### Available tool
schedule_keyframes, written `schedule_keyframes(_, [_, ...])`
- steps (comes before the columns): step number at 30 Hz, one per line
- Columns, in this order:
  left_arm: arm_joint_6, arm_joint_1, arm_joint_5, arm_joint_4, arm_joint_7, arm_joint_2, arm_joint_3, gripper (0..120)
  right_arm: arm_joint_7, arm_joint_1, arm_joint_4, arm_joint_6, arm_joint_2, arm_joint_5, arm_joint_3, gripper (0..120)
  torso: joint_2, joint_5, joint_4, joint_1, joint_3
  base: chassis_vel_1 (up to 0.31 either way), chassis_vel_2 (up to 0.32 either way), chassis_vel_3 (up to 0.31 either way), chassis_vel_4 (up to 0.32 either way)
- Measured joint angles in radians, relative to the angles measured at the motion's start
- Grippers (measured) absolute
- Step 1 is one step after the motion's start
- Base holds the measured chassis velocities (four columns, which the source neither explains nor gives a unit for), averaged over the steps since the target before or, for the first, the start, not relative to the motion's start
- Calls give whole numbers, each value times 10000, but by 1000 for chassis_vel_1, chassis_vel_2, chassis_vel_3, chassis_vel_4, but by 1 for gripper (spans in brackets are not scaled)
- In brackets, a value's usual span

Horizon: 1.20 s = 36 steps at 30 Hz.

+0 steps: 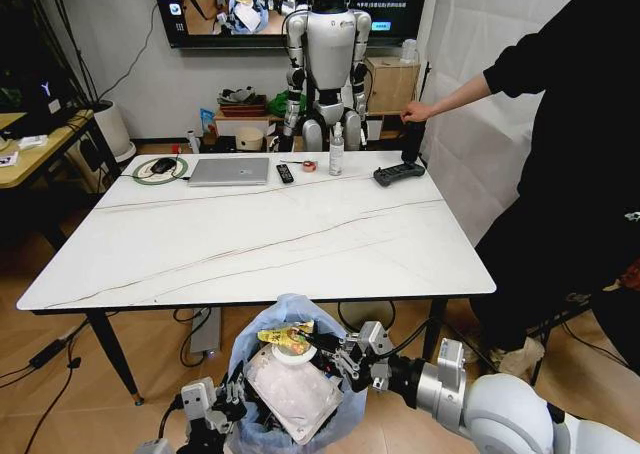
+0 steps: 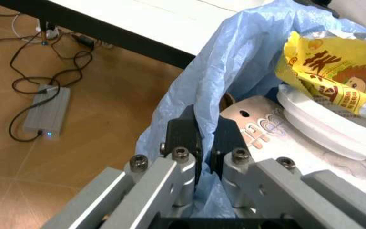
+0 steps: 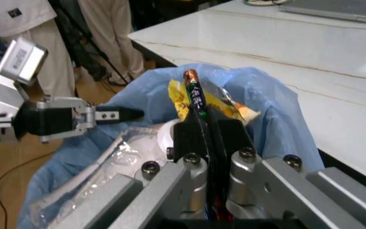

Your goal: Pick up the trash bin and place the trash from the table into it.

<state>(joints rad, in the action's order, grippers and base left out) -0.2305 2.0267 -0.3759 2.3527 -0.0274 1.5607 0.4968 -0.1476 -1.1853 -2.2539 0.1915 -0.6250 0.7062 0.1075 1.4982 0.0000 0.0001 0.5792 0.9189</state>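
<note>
Head view: the trash bin (image 1: 292,394) sits low at about 6 o'clock, just below the near edge of the table (image 1: 250,244), its blue bag puffed up and already packed with trash (image 1: 290,379): a flat white packet, a white plate and a yellow wrapper on top. The left gripper (image 1: 232,404) meets the bag's edge at 7 o'clock, most likely to carry the bin. The right gripper (image 1: 335,356) reaches over the bin's rim from 4 o'clock. At the table's far side, around 12 o'clock, lie a laptop (image 1: 229,171), a remote (image 1: 285,173) and a controller (image 1: 398,174), none of them litter.

Left wrist view: the left gripper (image 2: 207,148) is clenched on a fold of the bag (image 2: 234,62), holding the bin up beside the table edge (image 2: 132,40). The yellow wrapper (image 2: 335,71) carries red Chinese characters and a cartoon hedgehog; I cannot read a brand. Under it lies the white plate (image 2: 316,119).

Right wrist view: the right gripper (image 3: 208,131) grasps a thin dark wrapper (image 3: 194,93) upright over the open bag (image 3: 272,109), placed to drop it inside, I judge. Its white lettering is too small to read. The left gripper (image 3: 116,115) shows at the bag's left edge.
</note>
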Motion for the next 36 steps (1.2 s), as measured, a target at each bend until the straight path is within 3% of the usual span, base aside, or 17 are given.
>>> schedule_keyframes(12, [-3,-19,-12,1,0,-22,4,0,93,-190,106,-49,-88,-394,-36,37,0,0,0,0,0,0,0,0,0])
schedule_keyframes(19, [-5,-25,-29,-64,8,-106,20,0,980,-111,-296,24,-277,244,-590,64,0,0,0,0,0,0,0,0,0])
schedule_keyframes(22, [14,-33,-28,-97,10,-160,35,0,1820,-553,-314,-258,-459,476,-1482,77,0,-1,3,0,0,0,0,0,0])
schedule_keyframes(23, [14,-33,-28,-97,10,-160,35,0,1820,-553,-314,-258,-459,476,-1482,77,0,-1,3,0,0,0,0,0,0])
schedule_keyframes(27, [79,29,1,-104,29,-325,107,0,1941,-1746,-41,-582,-860,91,-3206,92,0,-1,1,0,0,0,0,0,0])
schedule_keyframes(28, [125,45,64,-122,70,-404,158,0,1762,-2399,84,-871,-1204,-303,-4054,98,0,5,-1,0,0,0,0,0,0])
schedule_keyframes(29, [125,45,64,-122,70,-404,158,0,1762,-2399,84,-871,-1204,-303,-4054,98,0,5,-1,0,0,0,0,0,0])
schedule_keyframes(32, [308,13,169,-241,238,-586,221,0,483,-4422,326,-2717,-2619,-1588,-6161,100,0,0,-4,0,-1,0,0,0,0])
schedule_keyframes(33, [308,13,169,-241,238,-586,221,0,483,-4422,326,-2717,-2619,-1588,-6161,100,0,0,-4,0,-1,0,0,0,0])
schedule_keyframes(36, [504,13,409,-420,328,-690,226,0,-169,-5395,807,-3422,-3649,-2027,-7268,100,0,-3,-2,-1,-1,0,0,0,0])
